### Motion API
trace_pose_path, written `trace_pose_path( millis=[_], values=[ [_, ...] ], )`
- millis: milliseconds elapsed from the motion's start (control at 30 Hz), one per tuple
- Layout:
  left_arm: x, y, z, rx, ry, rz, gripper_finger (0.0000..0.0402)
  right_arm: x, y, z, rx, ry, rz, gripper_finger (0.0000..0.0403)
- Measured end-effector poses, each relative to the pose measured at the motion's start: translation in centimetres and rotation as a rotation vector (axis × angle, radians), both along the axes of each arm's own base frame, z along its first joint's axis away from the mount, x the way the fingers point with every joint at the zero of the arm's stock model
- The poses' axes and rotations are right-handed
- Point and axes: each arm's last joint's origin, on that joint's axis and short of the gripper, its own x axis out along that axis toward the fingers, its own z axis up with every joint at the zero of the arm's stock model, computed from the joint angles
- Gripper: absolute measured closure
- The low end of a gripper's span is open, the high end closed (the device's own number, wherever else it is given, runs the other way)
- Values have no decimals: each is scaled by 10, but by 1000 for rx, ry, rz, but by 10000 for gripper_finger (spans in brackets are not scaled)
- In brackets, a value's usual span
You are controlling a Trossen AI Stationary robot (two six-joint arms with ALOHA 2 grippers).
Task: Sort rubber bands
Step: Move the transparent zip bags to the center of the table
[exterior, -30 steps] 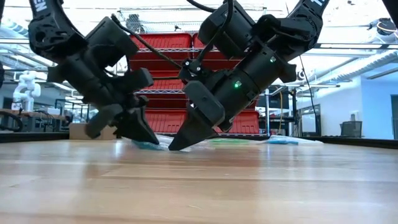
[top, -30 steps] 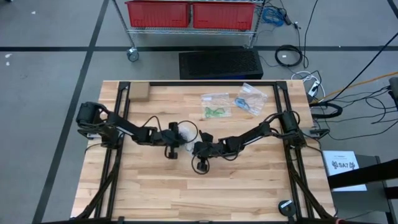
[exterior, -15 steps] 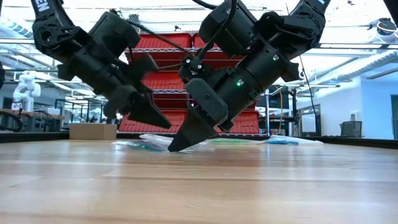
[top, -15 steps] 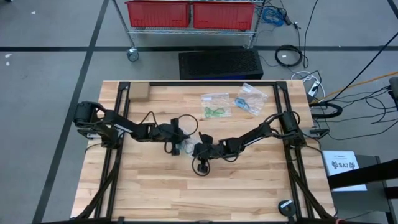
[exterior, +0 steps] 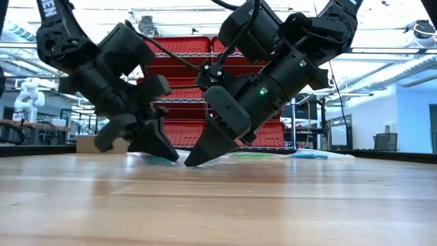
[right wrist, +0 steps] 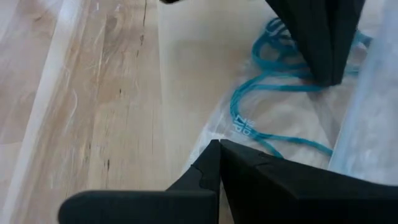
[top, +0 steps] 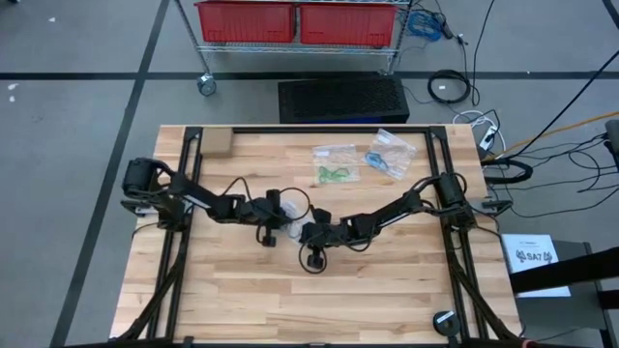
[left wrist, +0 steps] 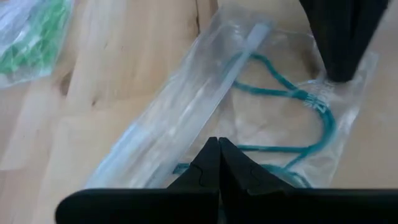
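A butcher-block worktable (top: pixel 251 300) carries, near its centre, a clear plastic bag (left wrist: pixel 186 106) holding teal rubber bands (left wrist: pixel 298 96). The left gripper (left wrist: pixel 217 146) and right gripper (right wrist: pixel 219 149) meet over this bag from either side, each with its fingers pressed together, tips down on the film, apparently to pin it. Farther back from this bag lie the bag of green bands (top: pixel 335 173) and the bag of blue bands (top: pixel 379 158), apparently already sorted by colour.

The worktop (top: pixel 290 300) is pale wood planking, smooth with a soft sheen and visible grain. On it, the clear bag (left wrist: pixel 205 99) is thin glossy plastic, creased and catching light. Inside the bag, the teal rubber bands (left wrist: pixel 298 99) look matt and rubbery. Both pincers' fingers (left wrist: pixel 217 168) are matt black plastic.
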Motion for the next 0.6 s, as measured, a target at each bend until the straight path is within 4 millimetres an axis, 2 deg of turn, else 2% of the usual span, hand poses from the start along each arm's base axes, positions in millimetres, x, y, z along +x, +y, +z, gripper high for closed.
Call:
trace_pose_path(
  millis=[233,367,600],
  values=[
    [7,3,-10,6,-30,9,400,0,0,0,2,0,2,403],
    [10,5,-7,47,-74,15,400,0,0,0,4,1,4,403],
    [27,26,8,123,-131,110,400,0,3,0,19,3,23,403]
  ],
)
